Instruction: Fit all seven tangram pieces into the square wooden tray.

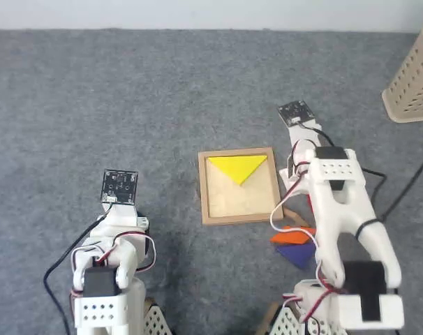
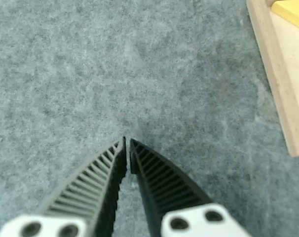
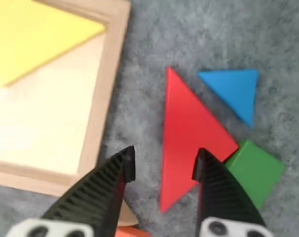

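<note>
Only yellow triangle [image 1: 238, 167] sitting in tray [image 1: 203, 188], 12 o'clock; red triangle [image 3: 189, 128], others waiting outside. Right gripper [image 3: 165, 157] hovering agape over it; left gripper [image 2: 127, 145] closed, empty.

The left arm [image 1: 108, 283] and the right arm [image 1: 343, 202] are built of white printed shells around black servo blocks. Thin red, black and white wires [image 1: 153, 252] loop along the joints. Above each hand sits a small black square circuit board [image 1: 119, 186]. The left hand [image 2: 127, 147] and the right hand [image 3: 164, 159] have black ribbed fingers on white bases with dark screw holes.
</note>
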`<state>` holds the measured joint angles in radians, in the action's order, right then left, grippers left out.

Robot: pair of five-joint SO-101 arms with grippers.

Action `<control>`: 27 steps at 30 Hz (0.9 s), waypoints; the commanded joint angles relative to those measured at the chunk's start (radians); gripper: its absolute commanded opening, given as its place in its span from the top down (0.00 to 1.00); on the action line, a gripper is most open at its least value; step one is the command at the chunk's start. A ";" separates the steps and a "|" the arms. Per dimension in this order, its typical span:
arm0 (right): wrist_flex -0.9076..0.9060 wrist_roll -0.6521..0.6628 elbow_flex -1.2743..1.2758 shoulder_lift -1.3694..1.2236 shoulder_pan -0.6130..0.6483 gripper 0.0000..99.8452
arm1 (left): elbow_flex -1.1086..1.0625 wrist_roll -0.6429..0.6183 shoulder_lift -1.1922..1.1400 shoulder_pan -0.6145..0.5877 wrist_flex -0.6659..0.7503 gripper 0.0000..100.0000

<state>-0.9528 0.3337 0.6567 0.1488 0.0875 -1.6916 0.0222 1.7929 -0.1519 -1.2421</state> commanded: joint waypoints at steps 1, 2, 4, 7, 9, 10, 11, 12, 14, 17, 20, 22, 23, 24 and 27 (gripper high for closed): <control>0.002 -0.031 -0.008 0.113 0.058 0.82 | 0.005 -0.008 0.006 -0.002 -0.006 0.99; -0.007 -0.031 -0.008 0.119 0.073 0.82 | 0.005 -0.008 0.006 -0.002 -0.006 0.99; -0.016 -0.031 -0.008 0.133 0.099 0.82 | 0.005 -0.008 0.006 -0.002 -0.006 0.99; -0.008 -0.026 -0.011 0.130 0.091 0.82 | 0.005 -0.008 0.006 -0.002 -0.006 0.99; -0.007 -0.006 -0.012 0.128 0.054 0.82 | 0.005 -0.008 0.006 -0.002 -0.006 0.99; -0.008 0.025 -0.014 0.128 0.031 0.81 | 0.005 -0.008 0.006 -0.002 -0.006 0.99; -0.008 0.051 -0.015 0.128 0.002 0.80 | 0.005 -0.008 0.006 -0.002 -0.006 0.99; -0.007 0.068 -0.018 0.127 -0.022 0.79 | 0.005 -0.008 0.006 -0.002 -0.006 0.99; -0.005 0.077 -0.026 0.122 -0.061 0.75 | 0.005 -0.008 0.006 -0.002 -0.006 0.99; -0.005 0.080 -0.049 0.068 -0.073 0.72 | 0.005 -0.008 0.006 -0.002 -0.006 0.99; -0.005 0.103 -0.092 -0.030 -0.074 0.72 | 0.005 -0.008 0.006 -0.002 -0.006 0.99; -0.005 0.106 -0.127 -0.107 -0.076 0.72 | 0.005 -0.008 0.006 -0.002 -0.006 0.99; -0.005 0.106 -0.146 -0.140 -0.076 0.72 | 0.005 -0.008 0.006 -0.002 -0.006 0.99; -0.005 0.106 -0.161 -0.171 -0.076 0.72 | 0.005 -0.008 0.006 -0.002 -0.006 0.99; -0.010 0.106 -0.201 -0.240 -0.079 0.72 | 0.005 -0.008 0.006 -0.002 -0.006 0.99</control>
<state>-0.9559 0.4227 0.5524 -0.0476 0.0322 -1.6916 0.0222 1.7929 -0.1519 -1.2421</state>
